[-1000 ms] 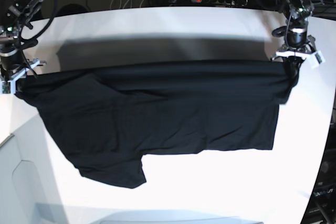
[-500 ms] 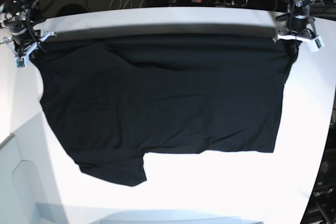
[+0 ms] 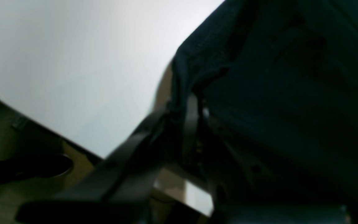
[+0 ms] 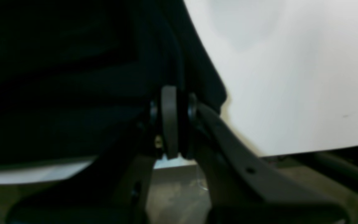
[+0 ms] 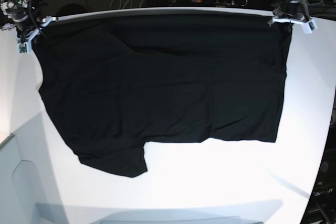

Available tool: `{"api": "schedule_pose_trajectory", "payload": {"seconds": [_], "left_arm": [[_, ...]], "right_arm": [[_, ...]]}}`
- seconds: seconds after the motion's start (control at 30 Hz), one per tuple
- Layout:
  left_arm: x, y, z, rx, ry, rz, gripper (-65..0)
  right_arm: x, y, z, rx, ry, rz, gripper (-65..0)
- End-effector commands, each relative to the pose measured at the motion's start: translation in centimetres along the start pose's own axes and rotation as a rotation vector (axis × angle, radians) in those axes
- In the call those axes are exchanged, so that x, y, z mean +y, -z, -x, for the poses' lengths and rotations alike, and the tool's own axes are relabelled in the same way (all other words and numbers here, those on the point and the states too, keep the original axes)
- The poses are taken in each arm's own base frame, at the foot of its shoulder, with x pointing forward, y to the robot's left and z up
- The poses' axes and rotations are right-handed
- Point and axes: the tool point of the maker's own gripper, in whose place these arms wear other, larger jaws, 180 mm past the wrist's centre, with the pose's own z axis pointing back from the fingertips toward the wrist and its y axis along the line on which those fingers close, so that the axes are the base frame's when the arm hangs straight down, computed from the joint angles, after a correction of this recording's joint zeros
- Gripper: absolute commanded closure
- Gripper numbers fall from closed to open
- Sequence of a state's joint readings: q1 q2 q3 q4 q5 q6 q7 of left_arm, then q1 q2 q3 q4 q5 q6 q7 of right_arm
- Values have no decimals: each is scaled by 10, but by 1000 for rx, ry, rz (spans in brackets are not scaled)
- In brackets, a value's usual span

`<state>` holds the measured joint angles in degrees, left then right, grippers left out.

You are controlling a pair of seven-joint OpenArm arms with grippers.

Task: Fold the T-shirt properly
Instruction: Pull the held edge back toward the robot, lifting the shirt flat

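The left gripper (image 5: pixel 290 18) pinches one far corner of the T-shirt (image 5: pixel 163 87), and the right gripper (image 5: pixel 27 30) pinches the other, each pressed together on black cloth. A second ago that held edge hung mid-surface with the cloth doubled beneath it; now both arms have carried it to the far edge of the white surface (image 5: pixel 210 182), and the T-shirt lies opened flat, one sleeve pointing toward the near side. It looks spread and ready for folding.
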<state>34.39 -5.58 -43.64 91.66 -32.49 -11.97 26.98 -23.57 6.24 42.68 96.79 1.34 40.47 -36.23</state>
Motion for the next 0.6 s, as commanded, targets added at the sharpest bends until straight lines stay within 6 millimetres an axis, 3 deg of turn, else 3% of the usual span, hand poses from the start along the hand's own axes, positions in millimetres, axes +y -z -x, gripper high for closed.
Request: {"api": "schedule_pose_trajectory", "payload": {"seconds": [0.0, 0.13, 0.57], "left_arm": [[8, -4, -8, -27, 8, -27, -12], [10, -7, -1, -11, 1, -30, -12], [9, -7, 2, -1, 9, -30, -18]], "right_arm": [[-11, -3, 0, -1, -16, 29, 0], [-9, 5, 12, 9, 16, 11, 0], [-7, 3, 19, 20, 12, 6, -15]]}}
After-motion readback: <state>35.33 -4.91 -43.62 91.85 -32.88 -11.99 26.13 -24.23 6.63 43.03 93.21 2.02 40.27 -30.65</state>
